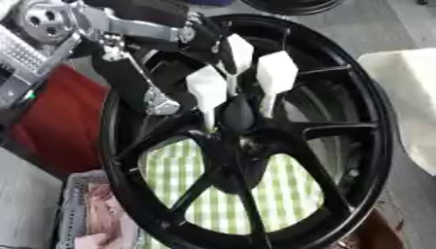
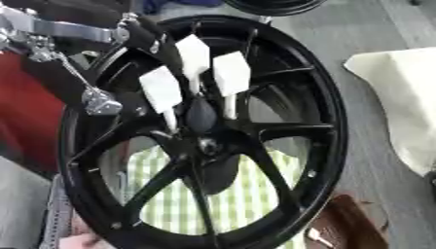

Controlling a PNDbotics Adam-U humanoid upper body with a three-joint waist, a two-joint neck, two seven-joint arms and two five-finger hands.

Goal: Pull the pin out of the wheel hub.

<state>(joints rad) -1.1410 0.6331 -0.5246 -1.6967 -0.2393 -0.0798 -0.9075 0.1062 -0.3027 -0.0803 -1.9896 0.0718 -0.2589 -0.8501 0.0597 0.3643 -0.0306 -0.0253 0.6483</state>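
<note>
The left hand (image 1: 234,78) is coming from 11 o'clock, and its fingers (image 1: 207,87) are spread open near the dark pin (image 1: 238,114) at the hub (image 1: 247,143) of the wheel (image 1: 374,146). The pin is seemingly not out yet, so pulling remains.

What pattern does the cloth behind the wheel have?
Green and white checks on the cloth, best in the left eye view.

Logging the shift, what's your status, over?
Left hand over hub of the black spoked wheel, dark fingertips by the white pegs at centre. Pin discernible. Right hand not in view. Nothing blocking the hub.
</note>
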